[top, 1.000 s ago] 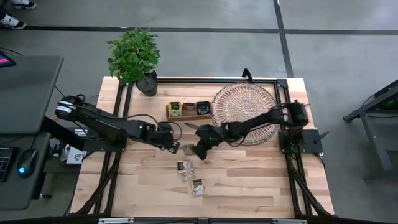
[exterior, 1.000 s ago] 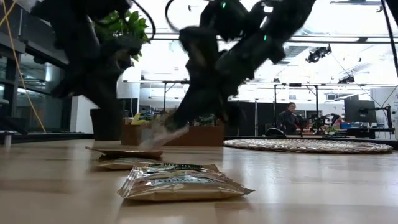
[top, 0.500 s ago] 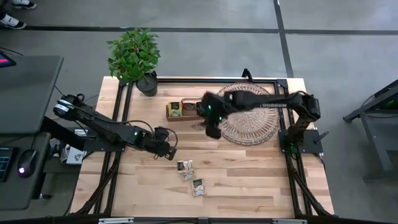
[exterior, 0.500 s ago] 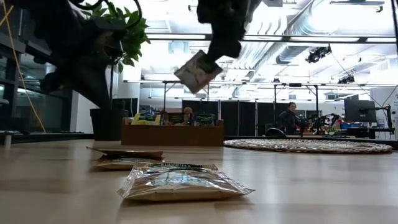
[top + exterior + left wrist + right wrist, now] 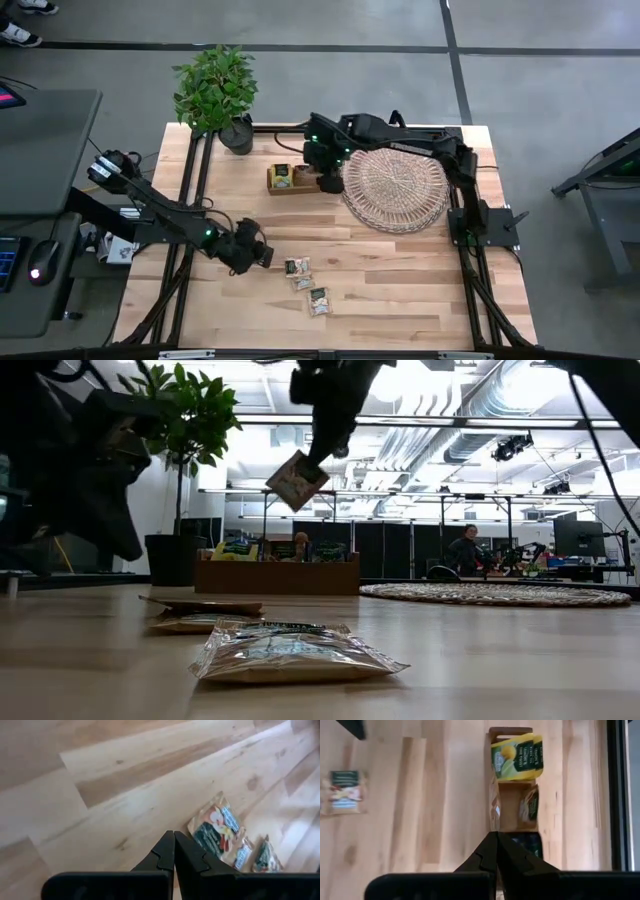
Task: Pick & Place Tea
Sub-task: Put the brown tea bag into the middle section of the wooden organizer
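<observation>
Right gripper (image 5: 328, 172): raised above the wooden box (image 5: 302, 178) at the far side of the desk (image 5: 400, 290); its fingers are pressed together on a beige tea sachet (image 5: 296, 480), which hangs tilted in the air below them in the low view.
Left gripper (image 5: 262, 256): low over the desk's near left part, just beside the loose sachets; fingers pressed together with nothing between them, as the left wrist view shows.
Loose tea sachets (image 5: 298, 268): three lie flat on the bare desk, near its middle front: two touching or nearly so, the third (image 5: 319, 300) a little nearer the front edge. In the low view the nearest one (image 5: 295, 652) fills the foreground, the others lying behind it.
Wooden box: narrow, three compartments, just beside the wicker tray (image 5: 395, 185). In the right wrist view one end compartment holds yellow-green sachets (image 5: 517, 757), the middle one holds a few standing against its walls, and the other end holds dark ones, partly hidden by the gripper.
Wicker tray: round, on the desk's far right part.
Potted plant (image 5: 217, 92): at the far left corner of the desk.
Person (image 5: 466, 552): far back in the room.
</observation>
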